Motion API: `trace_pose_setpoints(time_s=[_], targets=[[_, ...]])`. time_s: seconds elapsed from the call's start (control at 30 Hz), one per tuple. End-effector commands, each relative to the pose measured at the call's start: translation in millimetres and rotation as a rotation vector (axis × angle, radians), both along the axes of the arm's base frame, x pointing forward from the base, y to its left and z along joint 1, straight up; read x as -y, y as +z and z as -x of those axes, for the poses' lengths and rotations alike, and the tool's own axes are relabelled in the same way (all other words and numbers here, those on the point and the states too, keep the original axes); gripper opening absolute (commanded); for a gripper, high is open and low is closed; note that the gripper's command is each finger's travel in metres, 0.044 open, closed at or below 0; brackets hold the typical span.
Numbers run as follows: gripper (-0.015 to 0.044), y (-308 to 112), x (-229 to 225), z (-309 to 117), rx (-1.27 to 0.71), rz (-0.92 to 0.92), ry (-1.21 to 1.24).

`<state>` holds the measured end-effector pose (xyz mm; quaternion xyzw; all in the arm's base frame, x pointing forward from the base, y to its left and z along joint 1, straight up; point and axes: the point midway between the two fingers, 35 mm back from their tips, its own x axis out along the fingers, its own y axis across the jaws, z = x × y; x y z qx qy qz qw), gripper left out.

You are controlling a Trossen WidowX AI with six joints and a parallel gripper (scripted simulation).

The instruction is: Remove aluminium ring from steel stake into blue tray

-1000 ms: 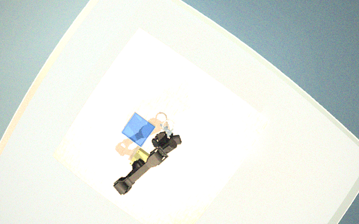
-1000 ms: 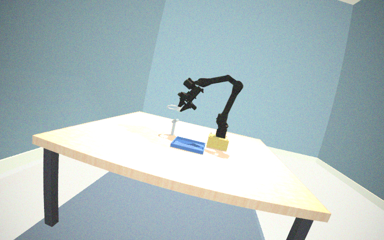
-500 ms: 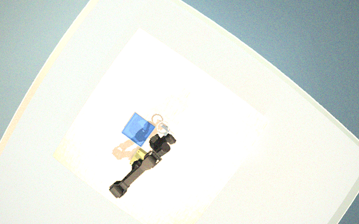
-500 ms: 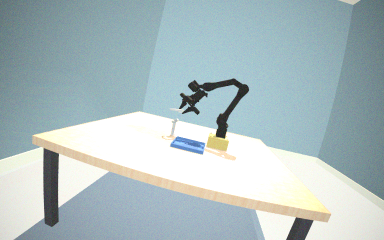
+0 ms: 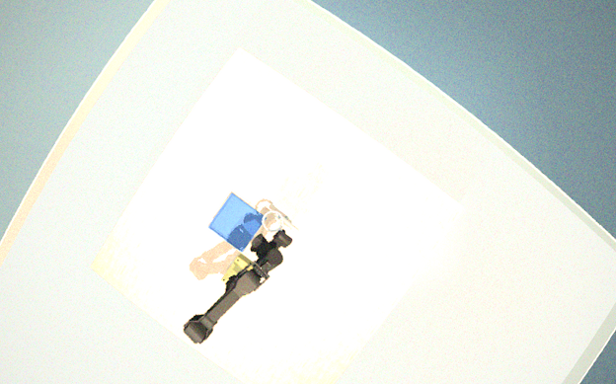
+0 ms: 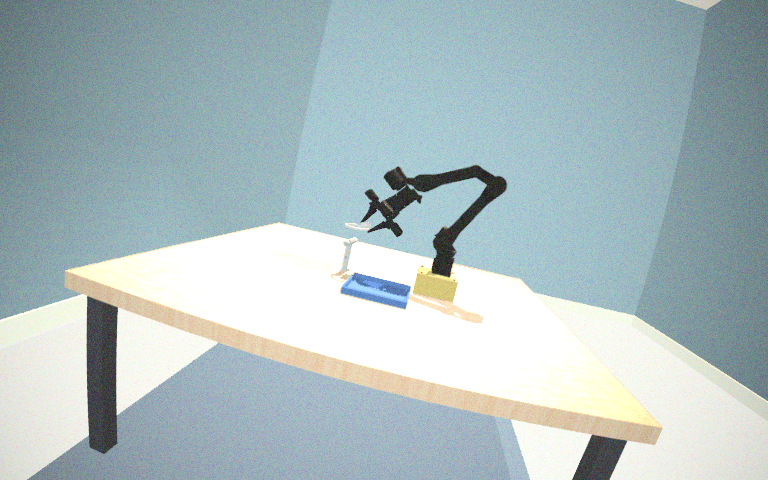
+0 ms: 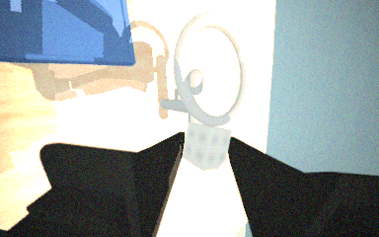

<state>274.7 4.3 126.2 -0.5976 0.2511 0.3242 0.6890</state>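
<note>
The pale aluminium ring (image 5: 263, 223) (image 6: 356, 228) (image 7: 178, 61) is in the air above the steel stake (image 6: 346, 259) (image 7: 195, 77), nearly level in the exterior view. A gap shows there between the ring and the stake's cross-bar (image 6: 350, 241) (image 7: 174, 105). In the wrist view the stake's top shows through the ring's opening. My gripper (image 6: 365, 226) (image 7: 205, 138) is shut on the ring's square tab (image 7: 207, 147), with a black finger on each side. The blue tray (image 5: 227, 210) (image 6: 376, 295) (image 7: 94, 62) stands beside the stake, with only shadows inside.
The yellow base block (image 5: 239, 265) (image 6: 434, 284) of the arm stands close to the tray. The black arm (image 5: 222, 306) (image 6: 476, 210) arches up from it. The wooden table's front edge (image 6: 362, 381) is beyond the tray, towards the exterior camera.
</note>
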Motion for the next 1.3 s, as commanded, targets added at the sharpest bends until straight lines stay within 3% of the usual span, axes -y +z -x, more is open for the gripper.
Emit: trace_pose_setpoints(time_s=[0.0,0.6,1.27], targets=[[0.0000,-1,-3,0,-0.015,-0.012,-0.020],[0.0000,-15,-20,5,-0.255,-0.131,-0.316],[0.0000,-24,-37,15,-0.421,-0.146,-0.678]])
